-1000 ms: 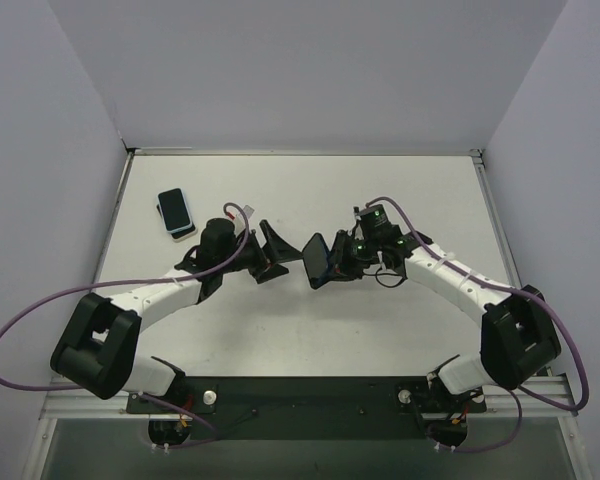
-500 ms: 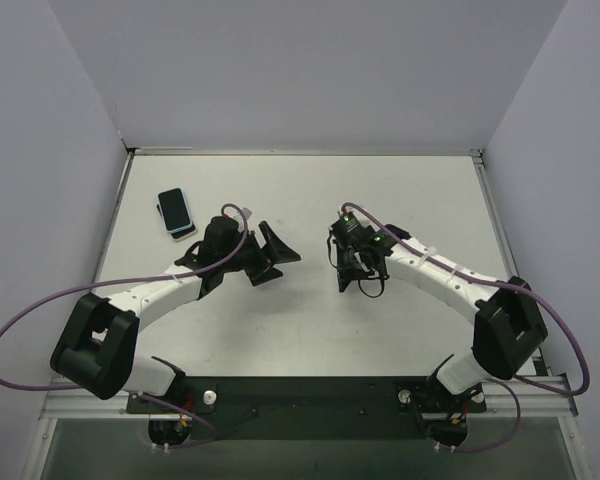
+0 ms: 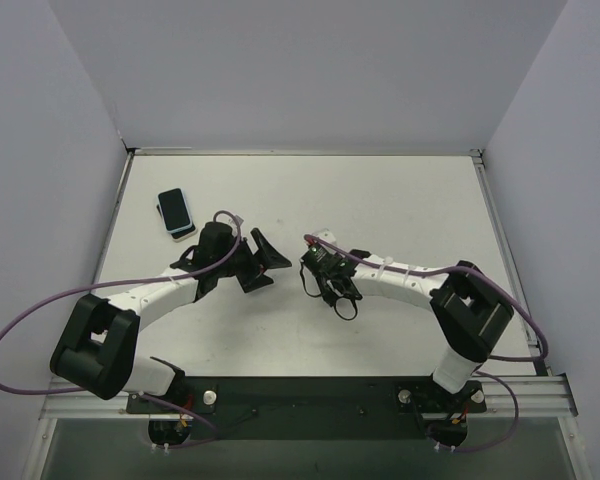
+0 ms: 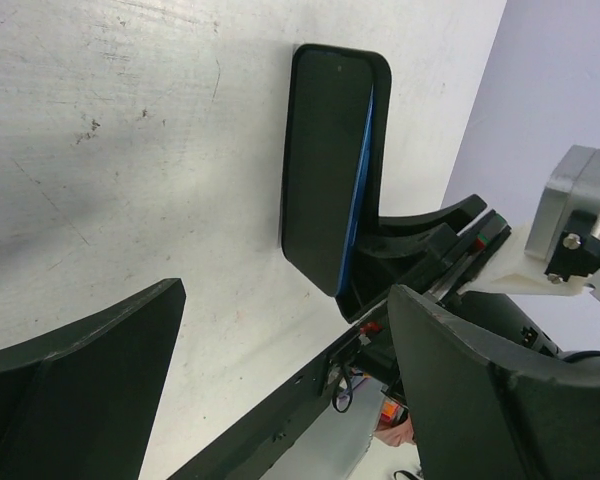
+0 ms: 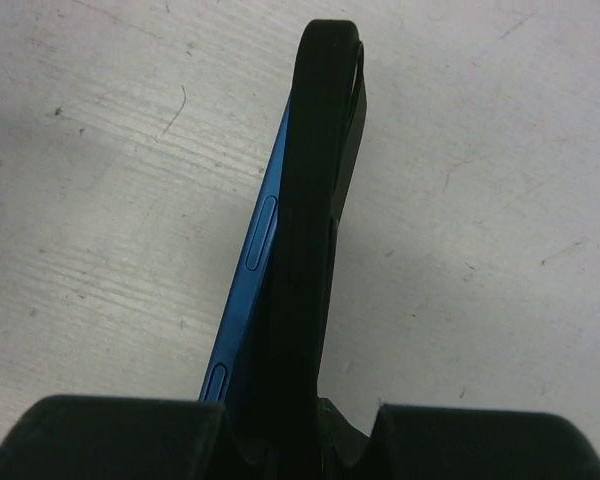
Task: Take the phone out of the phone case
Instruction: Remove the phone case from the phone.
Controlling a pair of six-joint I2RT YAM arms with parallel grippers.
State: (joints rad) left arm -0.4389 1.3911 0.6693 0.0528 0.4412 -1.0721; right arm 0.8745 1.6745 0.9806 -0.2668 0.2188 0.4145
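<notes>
The right gripper (image 3: 318, 272) was closed tight on the lower end of the black case (image 5: 315, 200), holding it on edge over the table (image 3: 400, 200). The phone (image 5: 245, 290) sat in the case, its blue edge with two side buttons showing along one long side. The left gripper (image 3: 263, 262) hung just beside it, jaws spread wide and holding nothing, fingers facing the case. A second phone (image 3: 176, 212) lay well apart at the table's far left.
</notes>
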